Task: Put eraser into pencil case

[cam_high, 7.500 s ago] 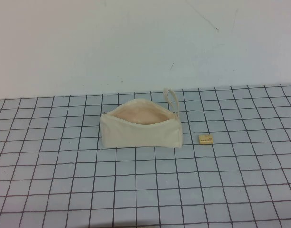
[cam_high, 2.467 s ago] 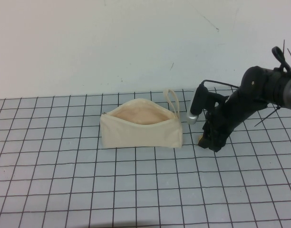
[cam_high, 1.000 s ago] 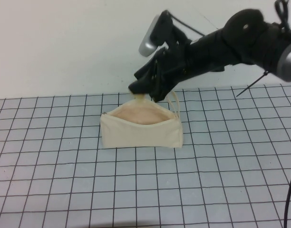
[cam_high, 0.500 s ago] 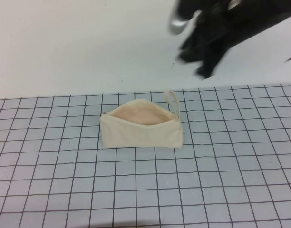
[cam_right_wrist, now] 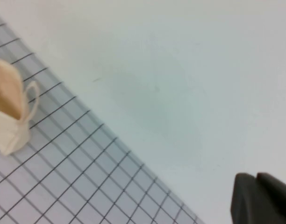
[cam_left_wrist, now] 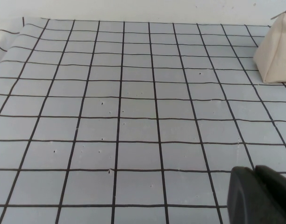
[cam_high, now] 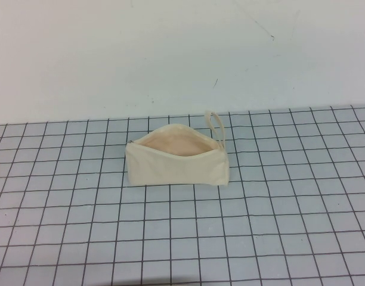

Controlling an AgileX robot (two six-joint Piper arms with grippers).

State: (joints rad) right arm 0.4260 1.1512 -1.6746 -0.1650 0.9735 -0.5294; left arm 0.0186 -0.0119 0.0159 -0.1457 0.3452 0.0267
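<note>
The pencil case is a cream canvas pouch standing on the grid mat, its zip open and its peach lining showing. Its loop strap sticks up at the far right end. The eraser is not visible in any view, and the mat to the right of the pouch is bare. Neither arm appears in the high view. My left gripper is shut and empty, low over the mat, well away from the pouch's end. My right gripper is shut and empty, raised high, with the pouch far below it.
The grid mat covers the table up to the white back wall. Nothing else stands on the mat.
The right arm was over the pouch's opening a second ago, then rose to the upper right and has left the high view. The pouch has not moved.
</note>
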